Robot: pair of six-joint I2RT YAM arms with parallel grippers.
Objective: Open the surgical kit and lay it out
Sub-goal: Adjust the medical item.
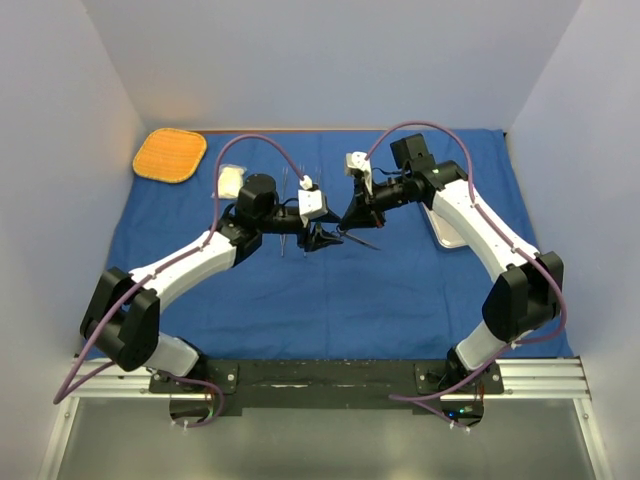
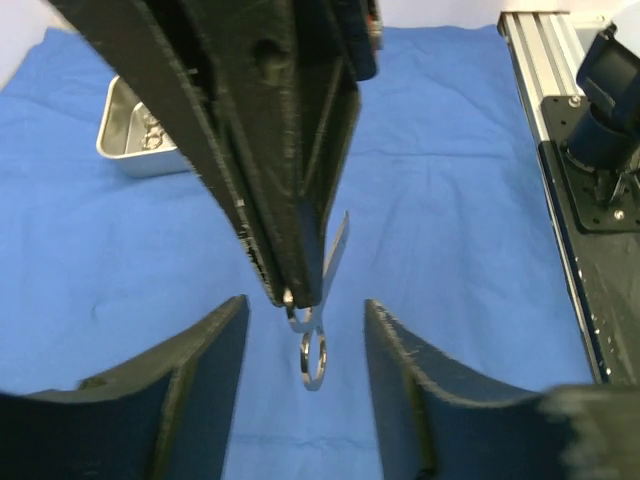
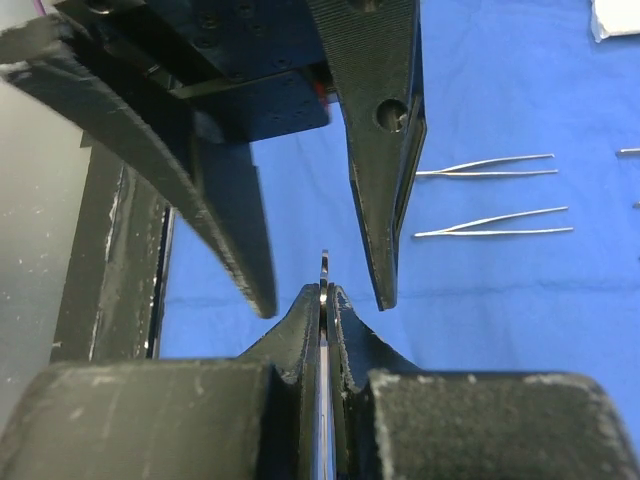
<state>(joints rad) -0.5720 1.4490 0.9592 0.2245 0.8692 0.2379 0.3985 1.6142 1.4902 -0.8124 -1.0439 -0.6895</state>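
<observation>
Mid-frame in the top view, above the large blue cloth wrap [image 1: 400,290], the right gripper [image 3: 324,295] is clamped on the slim metal scissors [image 2: 313,357], whose ring handles hang untouched between the parted jaws of the left gripper [image 2: 305,303].

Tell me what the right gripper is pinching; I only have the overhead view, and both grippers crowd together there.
Observer: The right gripper is shut on the scissors, blade edge-on between its pads.
Operator: Has the left one got them?
Observer: Not yet; the left gripper has its fingers apart, either side of the ring handles, touching nothing.
Operator: Where are the forceps?
Observer: Two forceps lie side by side on the blue cloth, clear of both grippers.
</observation>
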